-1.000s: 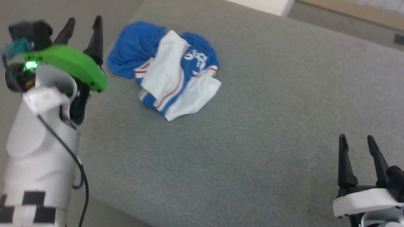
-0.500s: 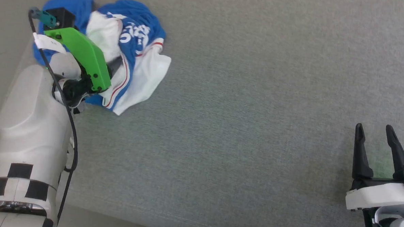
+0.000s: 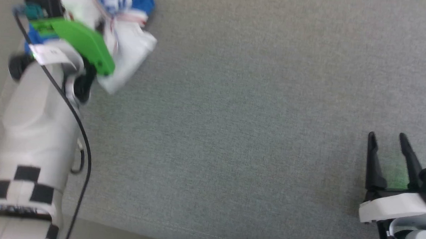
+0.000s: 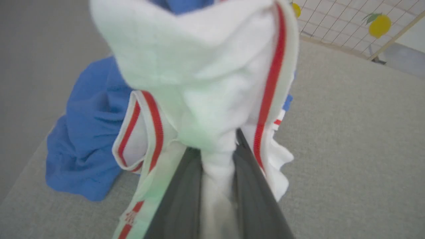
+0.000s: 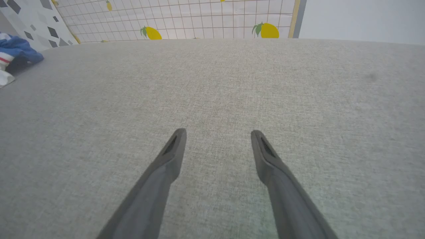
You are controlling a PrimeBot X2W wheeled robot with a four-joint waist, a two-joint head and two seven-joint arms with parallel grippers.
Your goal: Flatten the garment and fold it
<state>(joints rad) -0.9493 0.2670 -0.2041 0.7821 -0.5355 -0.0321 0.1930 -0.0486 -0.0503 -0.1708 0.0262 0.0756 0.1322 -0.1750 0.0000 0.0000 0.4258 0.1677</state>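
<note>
Garment (image 4: 206,66), soft crumpled jersey bunch

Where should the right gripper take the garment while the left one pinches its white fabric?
Probably the loose white flap of the garment that juts toward the right gripper, approached from the robot's right, low along the grey surface. It sticks out free of the bunch, apart from where the left gripper pinches.
</note>
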